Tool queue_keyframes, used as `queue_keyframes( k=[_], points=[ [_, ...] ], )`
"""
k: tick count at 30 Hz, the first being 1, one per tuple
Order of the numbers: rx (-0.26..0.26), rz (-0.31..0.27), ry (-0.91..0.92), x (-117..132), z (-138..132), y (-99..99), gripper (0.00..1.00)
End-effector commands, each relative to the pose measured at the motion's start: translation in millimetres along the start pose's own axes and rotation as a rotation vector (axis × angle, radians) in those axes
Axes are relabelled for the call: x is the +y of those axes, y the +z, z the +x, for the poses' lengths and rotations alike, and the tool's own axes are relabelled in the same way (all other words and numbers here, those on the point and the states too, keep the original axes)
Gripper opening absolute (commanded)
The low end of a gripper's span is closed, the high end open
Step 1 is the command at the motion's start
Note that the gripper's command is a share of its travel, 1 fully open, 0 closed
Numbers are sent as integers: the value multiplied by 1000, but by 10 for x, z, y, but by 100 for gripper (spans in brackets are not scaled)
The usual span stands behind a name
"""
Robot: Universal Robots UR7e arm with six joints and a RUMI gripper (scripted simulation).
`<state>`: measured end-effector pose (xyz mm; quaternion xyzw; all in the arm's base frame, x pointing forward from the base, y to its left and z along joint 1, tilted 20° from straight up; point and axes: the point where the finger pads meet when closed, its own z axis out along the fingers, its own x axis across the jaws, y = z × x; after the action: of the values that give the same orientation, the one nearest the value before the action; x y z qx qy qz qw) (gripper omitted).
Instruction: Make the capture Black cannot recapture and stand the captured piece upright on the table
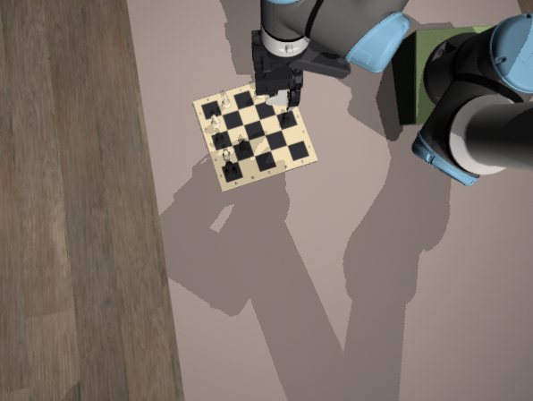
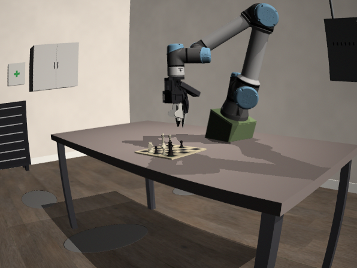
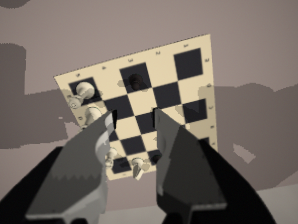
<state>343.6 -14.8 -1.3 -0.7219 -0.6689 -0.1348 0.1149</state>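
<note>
The small chessboard (image 1: pixel 253 177) (image 2: pixel 141 152) (image 3: pixel 212 90) lies on the table. A lone black pawn (image 1: pixel 285 118) (image 2: pixel 181 145) (image 3: pixel 135 80) stands apart near one edge. White pieces (image 1: pixel 226 100) (image 3: pixel 85 90) and black pieces (image 1: pixel 243 145) (image 2: pixel 170 149) cluster along the opposite side. My gripper (image 1: pixel 286 105) (image 2: pixel 180 124) (image 3: pixel 134 110) hangs well above the board, close to the lone black pawn's side. Its fingers are drawn in to a narrow gap. Only the board shows between them; nothing is held.
The arm's green base block (image 1: pixel 429 67) (image 2: pixel 230 128) stands on the table beyond the board. The table's edge (image 1: pixel 148 179) runs close to the board's crowded side, with wooden floor below. The arm's elbow (image 1: pixel 474 130) overhangs the table to the right.
</note>
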Motion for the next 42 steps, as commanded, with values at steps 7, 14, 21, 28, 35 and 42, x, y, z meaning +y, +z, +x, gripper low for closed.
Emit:
queue_keyframes(
  k=[7, 14, 21, 28, 35, 42],
  points=[
    [0, -1, 0, 3, -2, 17, 20],
    [-1, -1, 0, 4, -2, 75, 20],
    [-1, -1, 0, 4, -2, 170, 20],
    [-1, -1, 0, 5, -2, 250, 20],
    [-1, -1, 0, 5, -3, 361, 20],
    [-1, -1, 0, 6, -3, 428, 20]
  ],
)
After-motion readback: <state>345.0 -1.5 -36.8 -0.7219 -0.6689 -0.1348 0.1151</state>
